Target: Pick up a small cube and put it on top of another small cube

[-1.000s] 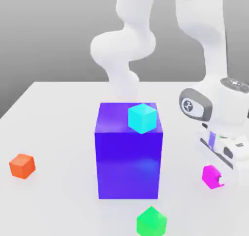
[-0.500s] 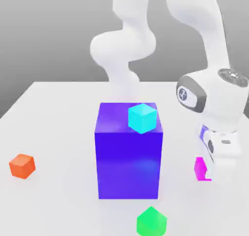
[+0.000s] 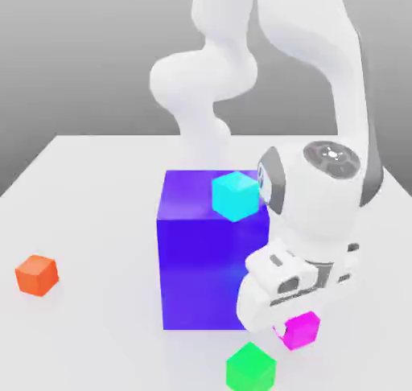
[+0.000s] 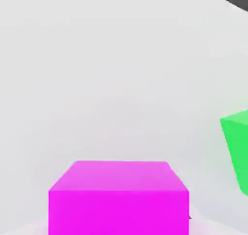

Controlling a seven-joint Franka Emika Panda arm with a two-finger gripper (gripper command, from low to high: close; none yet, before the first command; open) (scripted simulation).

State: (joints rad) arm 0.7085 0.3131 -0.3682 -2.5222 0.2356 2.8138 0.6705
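The small magenta-pink cube (image 3: 302,330) hangs just above the table, held at the tip of my gripper (image 3: 291,331), which is shut on it. It fills the near part of the hand view (image 4: 118,196). A small green cube (image 3: 250,368) rests on the table close beside and slightly in front of the held cube, toward the exterior view's left, and shows in the hand view (image 4: 238,149) too. A cyan small cube (image 3: 235,195) sits on top of the big blue block (image 3: 211,257).
The big blue block stands mid-table, right next to my hand on the exterior view's left. A small orange cube (image 3: 36,274) lies far off at the exterior view's left. White tabletop (image 3: 88,220) surrounds them.
My hand has swung from the exterior view's right toward the left and front, carrying the magenta-pink cube with it, and now sits close to the green cube and the blue block.
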